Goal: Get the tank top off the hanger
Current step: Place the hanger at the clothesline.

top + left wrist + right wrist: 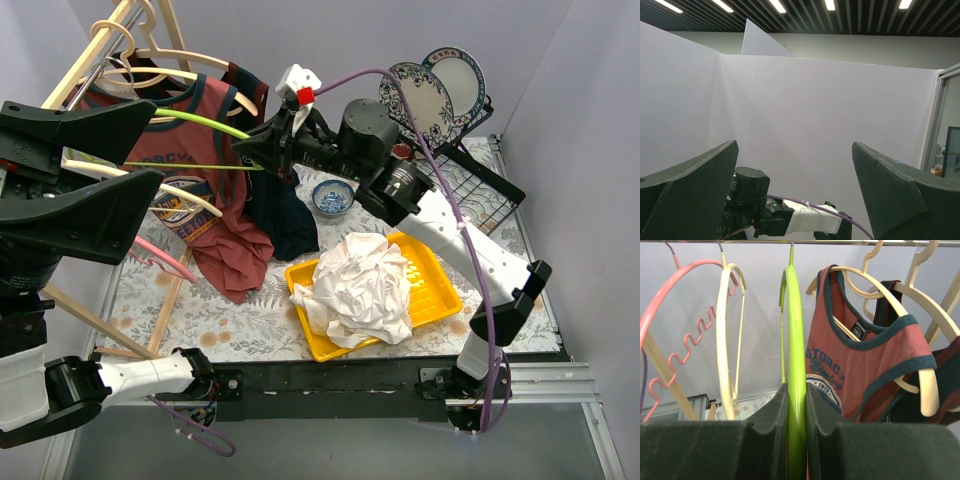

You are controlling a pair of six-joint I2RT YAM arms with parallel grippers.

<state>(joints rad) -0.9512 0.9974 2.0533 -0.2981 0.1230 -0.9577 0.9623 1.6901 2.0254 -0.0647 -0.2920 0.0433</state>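
On the top external view, the red tank top (225, 240) hangs at the left on a cream hanger (200, 60) of the wooden rack (90, 50), and it touches a dark navy garment (285, 220). The right gripper (258, 152) reaches to the rack and meets the green hanger (205, 120). The left gripper (105, 170) stands high, near the camera, its fingers spread. A yellow tray (435, 285) holds a white cloth (365, 285).

In the left wrist view, the left gripper (794, 152) is wide apart, with only the white wall and part of the right arm in view between its fingers.

In the right wrist view, the right gripper (796, 405) is clamped on the green hanger (795, 330). The tank top (860, 375) hangs just to the right on its cream hanger (927, 385), apart from the fingers.
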